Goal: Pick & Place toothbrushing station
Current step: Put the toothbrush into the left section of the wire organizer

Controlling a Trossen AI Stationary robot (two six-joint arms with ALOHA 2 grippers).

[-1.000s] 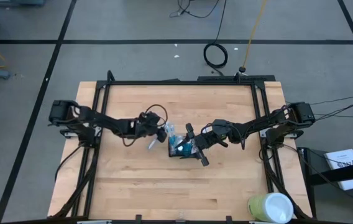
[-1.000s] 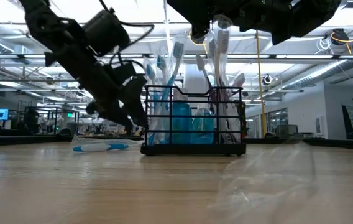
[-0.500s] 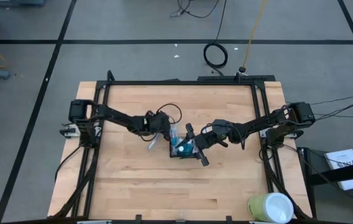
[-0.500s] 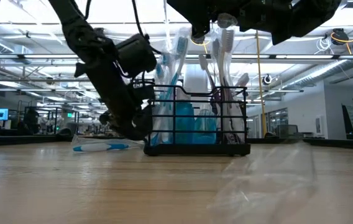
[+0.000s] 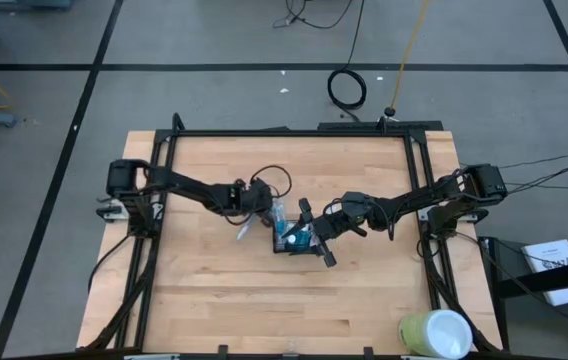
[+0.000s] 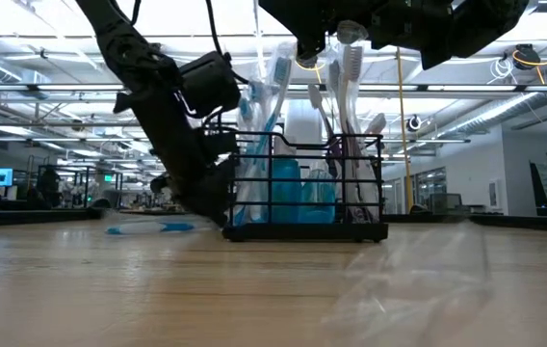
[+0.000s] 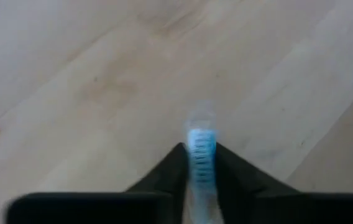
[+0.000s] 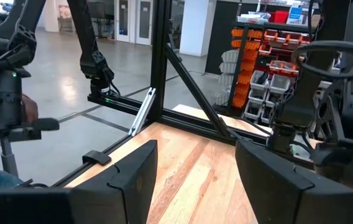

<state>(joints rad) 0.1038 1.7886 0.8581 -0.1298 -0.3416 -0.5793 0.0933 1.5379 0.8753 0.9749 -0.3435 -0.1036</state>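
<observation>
Two grippers meet at your frame's centre: the left gripper (image 7: pixel 199 163) pinches a toothbrush (image 7: pixel 201 149) beside the station (image 6: pixel 304 188); the right gripper (image 8: pixel 195 163), spread, hovers above.

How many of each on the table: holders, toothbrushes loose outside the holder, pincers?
wire-mesh holder: 1
loose toothbrush: 1, flat on the wood beside the holder, gripped by the left pincer
pincers: 2, counting the open right pincer above the holder
Total: 4
Several brushes stand inside the holder; the exact number is not clear.
</observation>
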